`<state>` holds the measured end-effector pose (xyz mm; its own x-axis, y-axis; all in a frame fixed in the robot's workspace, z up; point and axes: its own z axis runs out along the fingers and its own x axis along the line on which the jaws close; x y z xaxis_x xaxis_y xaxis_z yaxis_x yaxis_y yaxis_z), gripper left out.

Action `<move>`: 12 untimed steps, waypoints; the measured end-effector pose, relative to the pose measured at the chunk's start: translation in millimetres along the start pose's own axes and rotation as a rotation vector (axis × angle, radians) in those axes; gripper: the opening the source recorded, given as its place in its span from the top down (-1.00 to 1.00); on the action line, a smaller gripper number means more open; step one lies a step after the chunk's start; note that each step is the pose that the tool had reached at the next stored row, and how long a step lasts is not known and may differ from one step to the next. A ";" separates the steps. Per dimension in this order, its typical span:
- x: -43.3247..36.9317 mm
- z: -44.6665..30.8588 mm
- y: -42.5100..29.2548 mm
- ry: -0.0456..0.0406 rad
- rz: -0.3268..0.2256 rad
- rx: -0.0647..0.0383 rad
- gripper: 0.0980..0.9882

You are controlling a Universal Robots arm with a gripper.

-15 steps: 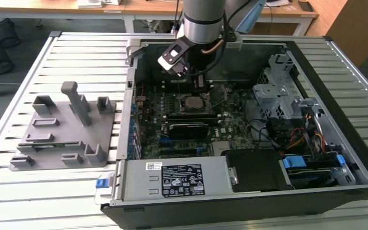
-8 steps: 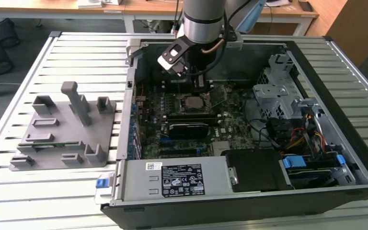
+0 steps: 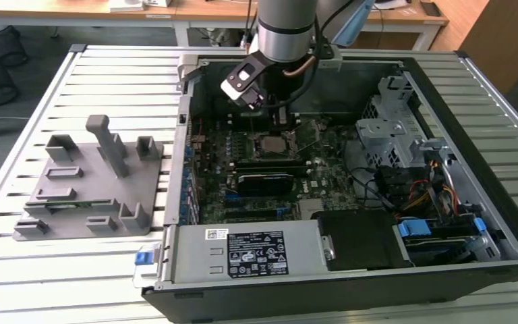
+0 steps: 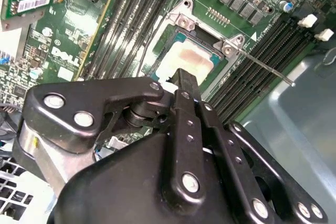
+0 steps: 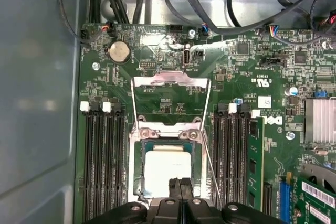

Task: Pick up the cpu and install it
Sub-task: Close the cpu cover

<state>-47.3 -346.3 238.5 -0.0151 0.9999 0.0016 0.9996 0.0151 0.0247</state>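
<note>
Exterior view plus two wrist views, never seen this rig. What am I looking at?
One robot arm reaches down into an open computer case lying on a slatted table. The exterior view looks on from outside. Both wrist views ride on the arm and look past its pincer at the motherboard. The cpu, pale and square, lies in its socket, whose frame is swung open. The pincer, fingers together, hovers close over the cpu's edge; whether it touches is unclear. A grey fixture sits beside the case.
</note>
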 end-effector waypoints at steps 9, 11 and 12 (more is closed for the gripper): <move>0.1 -10.5 0.2 0.0004 -0.009 -0.004 0.98; 0.0 -10.5 0.7 0.0005 -0.016 -0.004 0.98; 0.0 -10.5 1.2 0.0005 -0.017 -0.004 0.98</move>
<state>-46.3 -346.4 249.0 -0.0319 0.9995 0.0016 0.9991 0.0319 0.0285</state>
